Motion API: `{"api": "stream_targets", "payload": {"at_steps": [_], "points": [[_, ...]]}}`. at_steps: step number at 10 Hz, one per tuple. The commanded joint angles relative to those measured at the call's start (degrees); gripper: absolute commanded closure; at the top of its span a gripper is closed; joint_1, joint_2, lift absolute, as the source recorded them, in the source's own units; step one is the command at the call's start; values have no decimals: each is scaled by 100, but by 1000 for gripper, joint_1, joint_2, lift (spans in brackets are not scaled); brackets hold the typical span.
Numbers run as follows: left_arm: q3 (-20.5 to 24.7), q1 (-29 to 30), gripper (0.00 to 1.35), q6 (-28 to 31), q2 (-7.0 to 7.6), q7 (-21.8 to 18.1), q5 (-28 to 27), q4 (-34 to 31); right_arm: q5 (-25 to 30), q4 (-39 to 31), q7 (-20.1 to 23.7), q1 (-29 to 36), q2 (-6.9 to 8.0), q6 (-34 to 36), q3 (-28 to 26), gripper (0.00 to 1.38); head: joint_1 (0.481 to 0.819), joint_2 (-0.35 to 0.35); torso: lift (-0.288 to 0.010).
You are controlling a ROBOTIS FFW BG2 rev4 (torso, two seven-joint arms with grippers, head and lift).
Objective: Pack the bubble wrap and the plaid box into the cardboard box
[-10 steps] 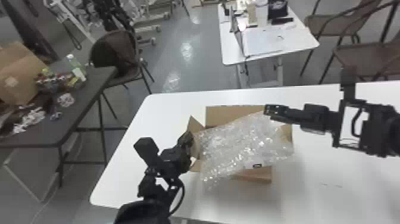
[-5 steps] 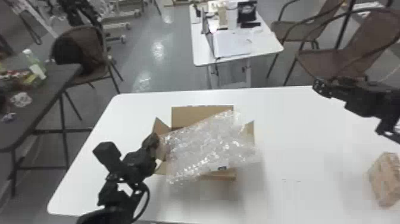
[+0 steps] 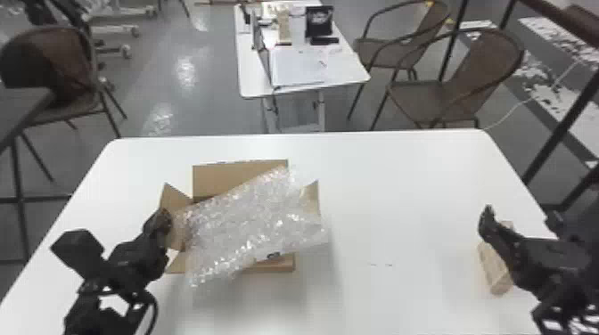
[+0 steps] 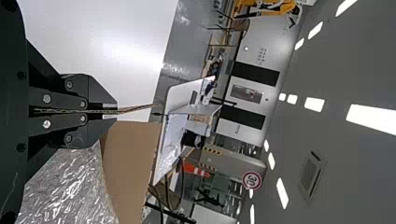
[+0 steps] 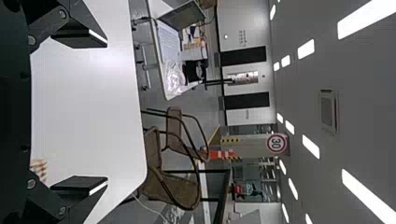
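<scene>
My L gripper [image 4: 116, 112] had its fingers clenched on the cardboard box [image 3: 276, 266] by its left flap [image 3: 174, 198], to steady it, I judged. R gripper [image 5: 106, 114], fingers spread, hung by the plaid box [image 3: 492, 269], right side of desk [image 3: 401, 191], presumably for pick-up. Bubble wrap [image 3: 254, 222] covered the open box, overhanging near side; amt. inside unclear.

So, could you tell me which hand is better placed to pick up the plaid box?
Probably the right hand: it is open and close to the plaid box, while the left hand is shut on a flap of the cardboard box.
</scene>
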Motion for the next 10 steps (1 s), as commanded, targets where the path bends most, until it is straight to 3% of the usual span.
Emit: {"api": "stream_targets", "payload": {"at_steps": [1, 2, 4, 5, 7, 10], "points": [[31, 44, 1213, -40, -15, -8, 56, -7, 243, 188, -94, 361, 73, -698, -14, 243, 695, 50, -65], [22, 44, 1213, -49, -15, -8, 56, -7, 340, 206, -305, 624, 73, -794, -14, 243, 695, 47, -65], [58, 97, 1213, -93, -15, -17, 65, -7, -73, 628, -340, 835, 73, -917, -330, 243, 695, 29, -65], [66, 106, 1213, -93, -15, -17, 65, -7, -337, 1006, -85, 721, 73, -988, -462, 243, 695, 12, -65], [40, 88, 1213, -67, -15, -17, 65, -7, -574, 1639, 258, 343, -169, -1005, -471, 243, 695, 2, -65], [40, 124, 1213, -49, -15, -17, 65, -7, -469, 2526, 548, -378, -204, -1005, -488, 243, 695, -7, -65]]}}
